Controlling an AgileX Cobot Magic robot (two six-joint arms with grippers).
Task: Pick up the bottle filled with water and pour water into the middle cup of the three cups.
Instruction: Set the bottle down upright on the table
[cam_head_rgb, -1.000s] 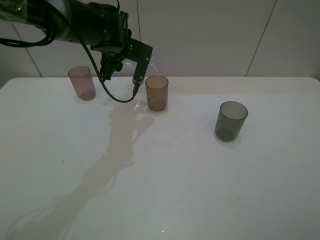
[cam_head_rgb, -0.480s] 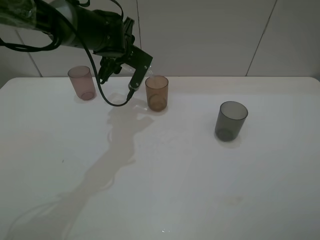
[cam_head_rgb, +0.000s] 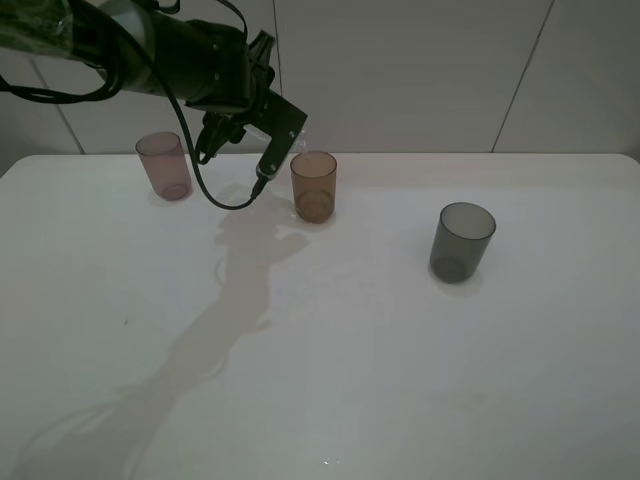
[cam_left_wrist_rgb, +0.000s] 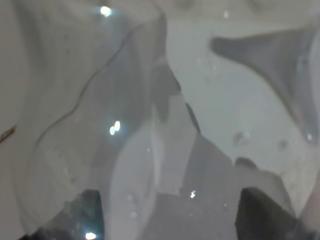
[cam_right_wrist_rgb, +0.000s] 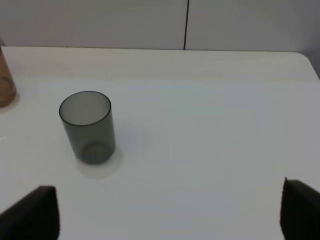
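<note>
Pouring stage, high view. The left gripper (cam_head_rgb: 248, 140), in the upper left of the frame, is rolled over and clamped on the clear plastic bottle (cam_left_wrist_rgb: 150, 130). The bottle's wall fills the left wrist view between the dark finger pads (cam_left_wrist_rgb: 85, 215). In the high view the bottle is almost invisible against the wall. It is held off the table (cam_head_rgb: 400, 380), up and left of the amber cup (cam_head_rgb: 313, 186), which stands between the pink cup (cam_head_rgb: 164, 165) and the grey cup (cam_head_rgb: 461, 241). Whether water is running cannot be told. The right gripper (cam_right_wrist_rgb: 165, 215) hangs empty, with its fingers wide apart. Likely faults: the neck appears to sit beside the rim rather than over it, so a stream could land on the table. The lower finger hangs close to the cup and could tip it if the arm swings. Too firm a squeeze on the thin wall could make the water spurt.
</note>
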